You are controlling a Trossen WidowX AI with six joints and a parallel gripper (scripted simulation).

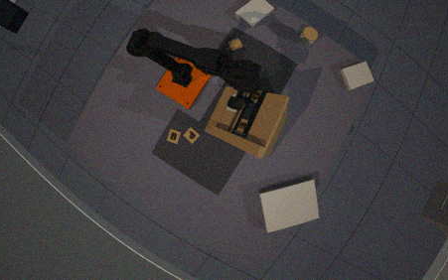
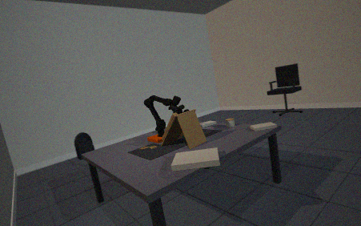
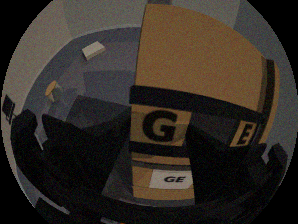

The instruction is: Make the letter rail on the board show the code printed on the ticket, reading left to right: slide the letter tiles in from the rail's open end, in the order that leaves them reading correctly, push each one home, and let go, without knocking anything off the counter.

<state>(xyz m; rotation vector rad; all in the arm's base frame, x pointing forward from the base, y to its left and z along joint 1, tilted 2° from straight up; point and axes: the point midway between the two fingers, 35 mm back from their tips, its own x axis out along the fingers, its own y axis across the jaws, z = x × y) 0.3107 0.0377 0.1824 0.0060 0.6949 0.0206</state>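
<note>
My gripper [image 1: 254, 97] [image 3: 158, 124] is shut on the G tile [image 3: 160, 126]. The tile sits upright between the rail's two dark strips, near the left edge of the board [image 1: 273, 111] [image 2: 193, 130] [image 3: 195, 50] in the wrist view. The E tile [image 3: 244, 134] stands farther right in the rail, with a finger and a gap between it and the G. The ticket [image 3: 171, 179] below the rail reads GE. A B tile [image 1: 173, 136] and another tile [image 1: 192, 135], its letter unclear, lie on the dark mat [image 1: 214, 171]. One more tile [image 1: 235, 45] lies behind the arm.
A large pale box [image 1: 290, 206] [image 2: 196, 159] lies beyond the board's front. Two smaller pale boxes [image 1: 254, 12] [image 1: 357, 75] and a cup [image 1: 310, 34] [image 2: 230, 123] [image 3: 51, 91] stand toward the far side. The orange base plate [image 1: 179, 94] is beside the board.
</note>
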